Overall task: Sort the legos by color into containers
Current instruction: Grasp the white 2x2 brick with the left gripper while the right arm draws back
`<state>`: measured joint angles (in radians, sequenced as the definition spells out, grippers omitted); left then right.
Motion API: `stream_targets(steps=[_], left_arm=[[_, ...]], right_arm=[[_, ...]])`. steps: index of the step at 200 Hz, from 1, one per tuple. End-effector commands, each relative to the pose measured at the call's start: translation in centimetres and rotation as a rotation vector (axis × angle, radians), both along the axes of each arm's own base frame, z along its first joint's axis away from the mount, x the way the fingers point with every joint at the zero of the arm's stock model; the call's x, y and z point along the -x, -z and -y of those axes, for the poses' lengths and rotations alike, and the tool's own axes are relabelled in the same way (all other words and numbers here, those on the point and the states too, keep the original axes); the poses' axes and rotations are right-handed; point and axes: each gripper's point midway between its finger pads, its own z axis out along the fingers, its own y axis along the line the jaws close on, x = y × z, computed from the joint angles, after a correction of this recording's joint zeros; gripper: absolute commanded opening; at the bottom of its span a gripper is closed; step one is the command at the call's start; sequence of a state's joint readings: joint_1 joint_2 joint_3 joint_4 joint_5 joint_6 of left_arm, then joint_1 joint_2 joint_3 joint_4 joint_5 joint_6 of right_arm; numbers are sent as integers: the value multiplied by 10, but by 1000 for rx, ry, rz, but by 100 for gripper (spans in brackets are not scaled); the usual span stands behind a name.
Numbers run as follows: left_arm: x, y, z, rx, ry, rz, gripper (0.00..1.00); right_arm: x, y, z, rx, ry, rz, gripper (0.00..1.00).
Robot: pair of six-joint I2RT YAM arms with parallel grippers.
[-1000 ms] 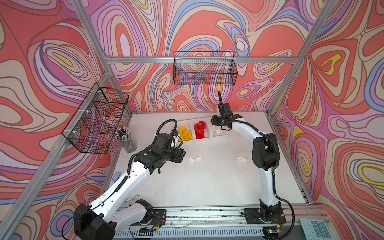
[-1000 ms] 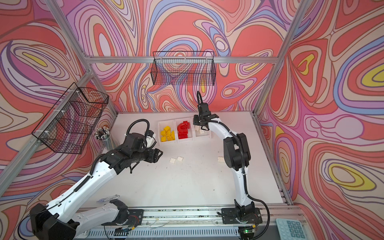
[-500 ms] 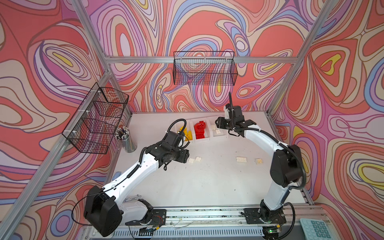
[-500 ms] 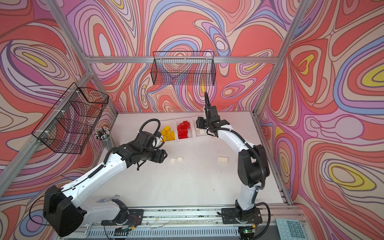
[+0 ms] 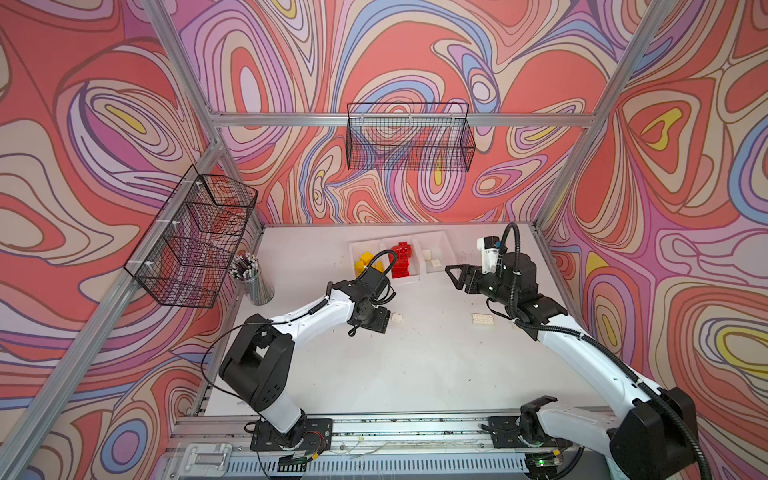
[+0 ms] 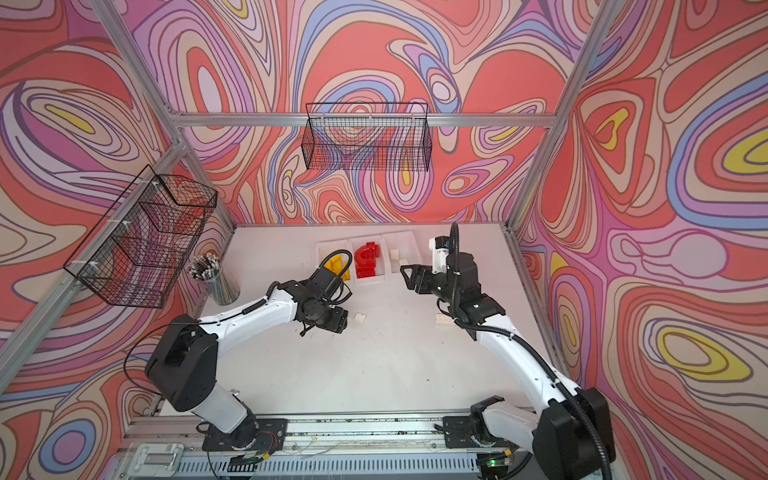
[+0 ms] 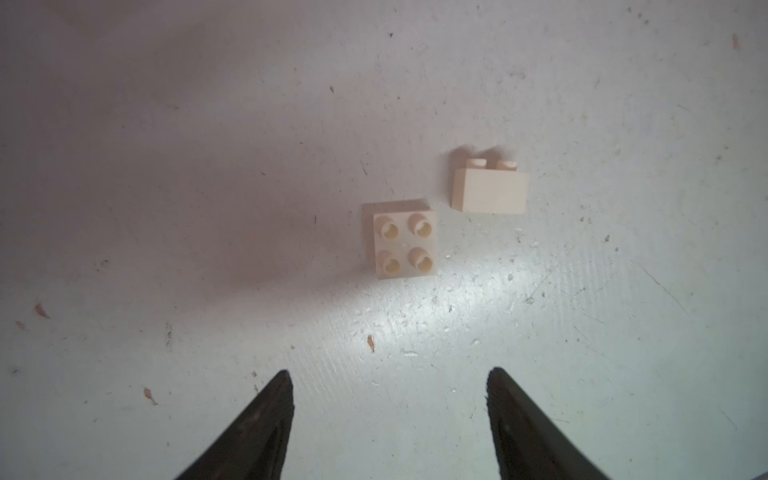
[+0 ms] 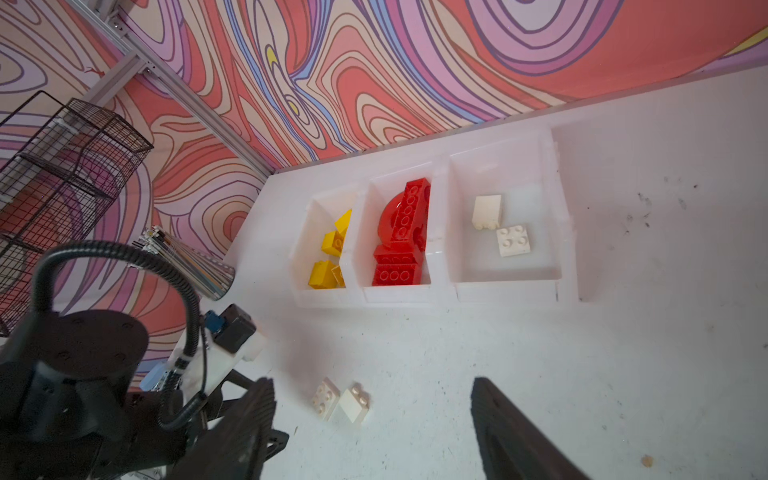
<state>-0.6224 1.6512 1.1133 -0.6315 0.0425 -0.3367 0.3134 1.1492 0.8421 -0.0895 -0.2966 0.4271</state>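
A: Here, where are the legos lying?
B: Yellow legos (image 8: 328, 257) are sitting in one end bin of the containers (image 8: 505, 291), red legos (image 8: 401, 241) in the middle bin, two white legos (image 8: 500, 226) in the other end bin. Two more white bricks (image 7: 405, 245) are lying side by side on the surface (image 7: 166, 124), with a flat white plate (image 5: 483, 320) well apart from them.
A: And the claws?
B: I am hovering the left claw (image 7: 389, 371) just beside that pair, jaws apart and empty. The right claw (image 8: 372, 380) is hanging spread wide, gripping nothing.

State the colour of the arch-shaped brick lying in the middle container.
Red. The arch-shaped brick shows best in the right wrist view.
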Motion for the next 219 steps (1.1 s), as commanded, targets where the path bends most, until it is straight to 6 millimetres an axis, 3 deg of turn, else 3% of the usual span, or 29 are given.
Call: stream_targets(steps=[1,18,55,113,160,192,219], left_arm=[[-15,3,13,0,-14,22,73],[-21,14,15,-29,-24,4,72],[-27,39,10,-105,-39,-28,62],[-32,52,15,-112,-39,-49,46],[-34,49,17,-106,-37,-46,25],[-35,42,20,-87,-39,-39,23],[-42,16,28,-37,-40,4,22]], right_arm=[[10,4,0,6,-24,5,78],[12,13,4,41,-14,-20,78],[13,3,6,39,-8,5,78],[12,5,8,49,5,-5,77],[11,4,9,52,12,-2,76],[11,4,8,46,10,-8,76],[12,4,8,36,11,-11,76]])
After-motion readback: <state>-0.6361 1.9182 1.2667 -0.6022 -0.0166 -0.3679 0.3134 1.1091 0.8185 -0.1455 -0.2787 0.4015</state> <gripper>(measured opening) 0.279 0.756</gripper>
